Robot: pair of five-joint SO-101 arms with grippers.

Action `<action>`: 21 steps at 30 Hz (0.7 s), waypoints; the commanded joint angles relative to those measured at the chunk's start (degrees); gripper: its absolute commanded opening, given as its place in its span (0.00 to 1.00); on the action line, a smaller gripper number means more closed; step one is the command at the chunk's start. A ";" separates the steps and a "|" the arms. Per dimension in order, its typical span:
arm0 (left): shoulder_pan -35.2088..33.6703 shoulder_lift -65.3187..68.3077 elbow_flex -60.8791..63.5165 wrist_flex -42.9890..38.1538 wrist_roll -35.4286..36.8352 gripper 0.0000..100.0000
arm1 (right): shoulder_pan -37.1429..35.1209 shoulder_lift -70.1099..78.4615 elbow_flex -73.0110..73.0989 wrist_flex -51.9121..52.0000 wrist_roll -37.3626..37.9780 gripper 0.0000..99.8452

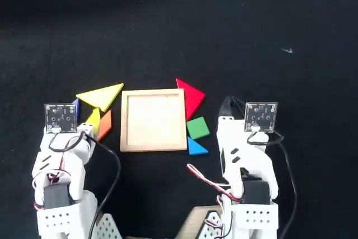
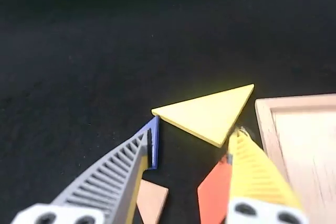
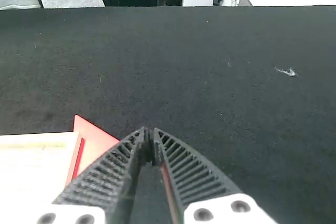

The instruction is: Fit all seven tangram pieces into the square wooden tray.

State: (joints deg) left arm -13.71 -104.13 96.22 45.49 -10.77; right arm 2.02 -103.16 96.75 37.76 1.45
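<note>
The square wooden tray (image 1: 154, 120) lies mid-table with nothing in it. A big yellow triangle (image 1: 102, 95) lies by its far left corner, and an orange piece (image 1: 105, 125) rests along its left side. On its right side are a red triangle (image 1: 190, 96), a green square (image 1: 197, 128) and a small blue triangle (image 1: 196, 147). My left gripper (image 2: 190, 137) stands open just short of the yellow triangle (image 2: 210, 113), above the orange piece (image 2: 215, 192), a blue piece (image 2: 153, 145) and a tan piece (image 2: 152, 200). My right gripper (image 3: 147, 135) is shut, empty, beside the red triangle (image 3: 94, 140).
Black cloth covers the whole table (image 1: 179, 37), with wide free room beyond the pieces. Each arm carries a square marker board (image 1: 60, 117) at the wrist. Cables (image 1: 207, 180) trail near the arm bases at the front edge.
</note>
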 commanded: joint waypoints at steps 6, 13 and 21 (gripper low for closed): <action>-3.03 -0.26 1.10 0.00 -2.46 0.25 | 4.31 -5.32 -0.40 -0.44 0.53 0.02; -3.82 -0.26 1.10 0.35 -2.46 0.25 | 2.37 -5.23 -0.31 -1.41 0.79 0.02; -3.82 -0.09 1.10 0.09 -2.90 0.25 | -3.43 -5.05 -0.31 3.78 12.40 0.02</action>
State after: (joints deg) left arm -17.05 -104.13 96.22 45.58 -12.70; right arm 1.14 -103.16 96.75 39.60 10.77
